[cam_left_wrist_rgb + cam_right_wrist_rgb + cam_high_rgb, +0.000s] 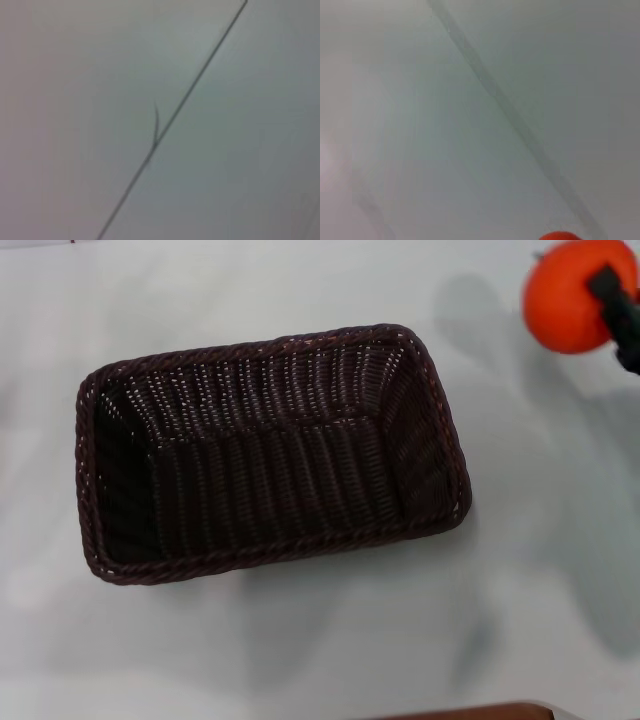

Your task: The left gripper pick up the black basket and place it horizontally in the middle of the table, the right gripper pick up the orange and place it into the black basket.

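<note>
You had the large rectangular dark brown-black woven wicker basket [270,455] lying with its long side across the glossy white tabletop [300,640], roughly in the middle of the head view and only slightly skewed, its open mouth facing up; I judged that the basket part of the job was done, since that lay gave the fruit a wide, flat target. Nothing was in it: the woven floor and sloping walls showed bare right up to the braided rim. Your left gripper was nowhere in any view; its wrist camera showed only a pale surface crossed by a thin dark line, which suggests the arm was parked clear of the work. The small round bright orange-red fruit [572,295] sat at the far right corner of the head view, well apart from the basket and beyond its right end, with the black right gripper [618,312] on it, one dark finger lying across its skin. The shadow spread on the table beside it suggests it was lifted off the surface. I took the gripper to be closed around the orange, though only part of the tool showed. In the right wrist view a sliver of the fruit [560,236] showed at the frame's edge. What remained, by my reading, was carrying it over the rim and letting go.
</note>
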You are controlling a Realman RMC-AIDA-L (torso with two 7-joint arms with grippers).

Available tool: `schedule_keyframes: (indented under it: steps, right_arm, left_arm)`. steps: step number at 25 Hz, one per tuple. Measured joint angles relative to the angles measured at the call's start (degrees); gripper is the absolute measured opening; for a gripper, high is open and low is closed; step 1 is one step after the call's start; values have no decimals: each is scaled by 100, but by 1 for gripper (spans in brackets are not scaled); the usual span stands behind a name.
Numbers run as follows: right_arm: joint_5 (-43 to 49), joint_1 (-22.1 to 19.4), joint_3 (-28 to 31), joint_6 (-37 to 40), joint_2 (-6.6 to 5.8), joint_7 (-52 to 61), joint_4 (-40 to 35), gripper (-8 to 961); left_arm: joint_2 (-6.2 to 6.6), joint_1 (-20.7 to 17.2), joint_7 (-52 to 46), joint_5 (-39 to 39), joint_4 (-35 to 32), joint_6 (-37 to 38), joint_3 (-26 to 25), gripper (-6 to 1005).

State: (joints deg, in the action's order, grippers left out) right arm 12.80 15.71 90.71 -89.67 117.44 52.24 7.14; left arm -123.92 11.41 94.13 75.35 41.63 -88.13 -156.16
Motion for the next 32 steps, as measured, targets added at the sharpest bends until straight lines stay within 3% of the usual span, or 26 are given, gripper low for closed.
schedule_keyframes:
  steps: [6, 10, 14, 20, 24, 27, 32]
  right_arm:
    - [405, 92, -1002, -278, 98, -130, 913, 212]
    - [1213, 369, -1193, -26, 219, -235, 1124, 194]
    - [1461, 563, -1342, 244, 242, -216, 1087, 177]
    - [1411, 529, -1146, 309, 215, -128, 1087, 307]
    - [1409, 487, -872, 325, 212, -152, 1031, 529]
    - [1410, 385, -282, 294, 216, -168, 917, 655]
    - [1206, 208, 1272, 316, 246, -417, 408, 796]
  left_arm:
    - [0, 53, 307, -48, -413, 50, -304, 905]
    - [-6, 49, 323, -58, -575, 30, -405, 905]
    - [-12, 1, 443, -63, -736, -17, -463, 905]
    - [-17, -64, 616, -65, -906, -52, -514, 905]
    - [-16, -66, 1093, -65, -1030, -128, -531, 905]
    - [-16, -60, 1835, -105, -1285, -155, -559, 905]
    - [-13, 38, 3171, -417, -2179, -97, -850, 905]
